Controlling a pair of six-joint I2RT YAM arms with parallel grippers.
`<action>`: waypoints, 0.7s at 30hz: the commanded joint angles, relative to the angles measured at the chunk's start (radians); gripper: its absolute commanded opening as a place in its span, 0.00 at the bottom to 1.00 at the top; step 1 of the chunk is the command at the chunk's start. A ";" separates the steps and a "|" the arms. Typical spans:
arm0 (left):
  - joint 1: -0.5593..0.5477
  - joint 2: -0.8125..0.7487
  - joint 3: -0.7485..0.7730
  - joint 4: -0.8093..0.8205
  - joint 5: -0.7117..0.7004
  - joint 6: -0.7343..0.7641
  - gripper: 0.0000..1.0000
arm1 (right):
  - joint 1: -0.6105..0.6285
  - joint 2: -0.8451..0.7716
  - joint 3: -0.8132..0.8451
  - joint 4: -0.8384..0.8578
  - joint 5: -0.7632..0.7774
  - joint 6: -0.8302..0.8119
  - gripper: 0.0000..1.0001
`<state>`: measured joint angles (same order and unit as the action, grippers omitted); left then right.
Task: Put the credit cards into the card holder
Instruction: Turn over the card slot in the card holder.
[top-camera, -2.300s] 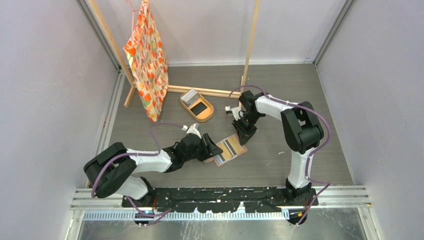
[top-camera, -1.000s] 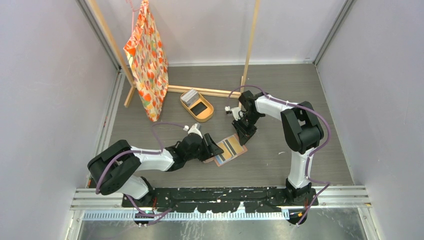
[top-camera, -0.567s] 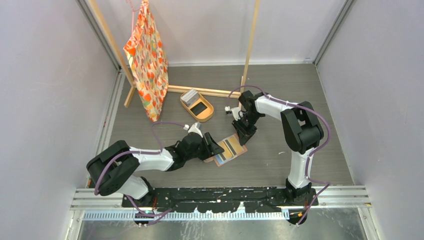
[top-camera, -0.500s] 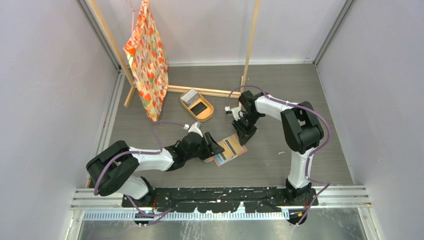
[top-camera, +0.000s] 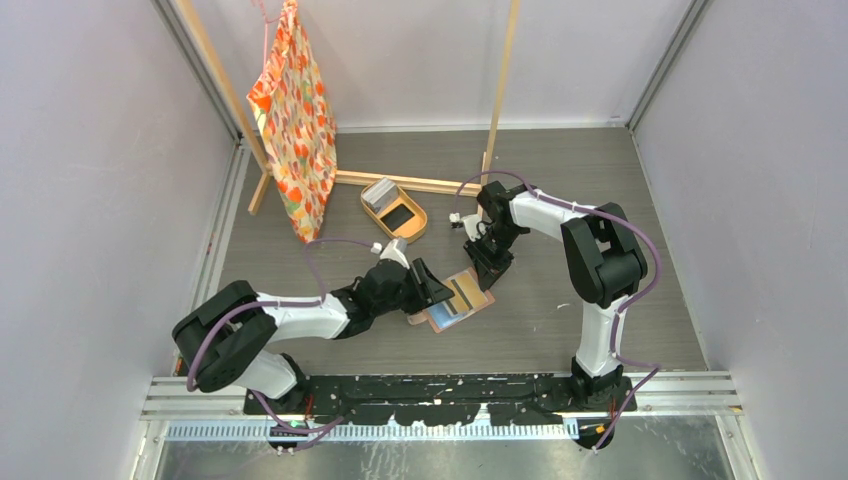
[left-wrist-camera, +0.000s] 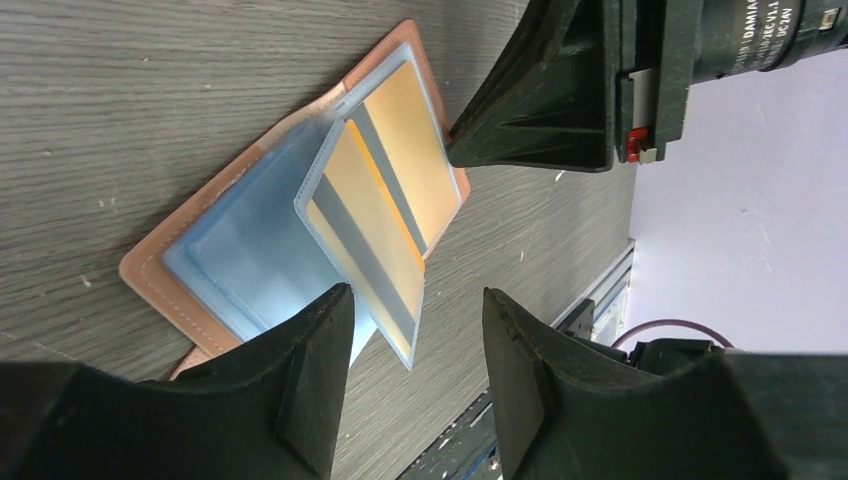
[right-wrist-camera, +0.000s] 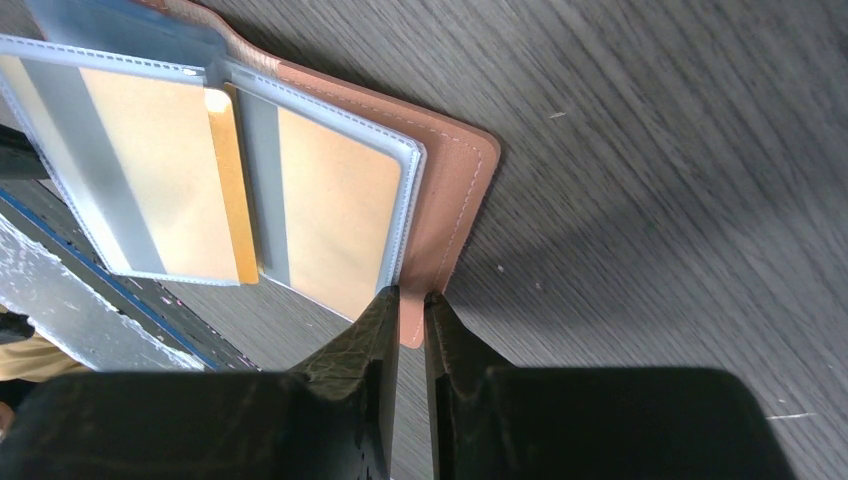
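Surface (top-camera: 560, 180): grey wood grain, bare across the right of the overhead frame.

Oval tray (top-camera: 418, 232), upper centre, well apart from the work, held the spare credit cards (top-camera: 378, 191).

Card holder (top-camera: 455, 300) lay open and flat at centre frame, clear sleeves up.

Your right end effector (right-wrist-camera: 410, 315) was clenched on the holder's leather corner, probably to pin it against sliding.

Your left end effector (left-wrist-camera: 415, 380) stood released, jaws apart astride a lifted sleeve leaf (left-wrist-camera: 365, 235), grasping nothing, likely placed there to page it over.

Two tan striped cards (right-wrist-camera: 330, 215) sat in sleeves.
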<state>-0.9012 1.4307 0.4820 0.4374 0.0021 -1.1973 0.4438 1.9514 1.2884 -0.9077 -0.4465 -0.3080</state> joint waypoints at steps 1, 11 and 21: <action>-0.004 0.006 0.032 0.084 0.022 0.008 0.51 | 0.008 -0.011 0.028 -0.017 0.004 -0.004 0.20; -0.004 0.007 0.040 0.123 0.036 0.025 0.51 | 0.007 -0.013 0.028 -0.020 0.002 -0.004 0.21; -0.004 0.050 0.046 0.197 0.080 0.034 0.51 | 0.007 -0.016 0.030 -0.020 0.003 -0.006 0.22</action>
<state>-0.9012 1.4590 0.4904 0.5453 0.0471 -1.1923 0.4442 1.9514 1.2888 -0.9092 -0.4465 -0.3084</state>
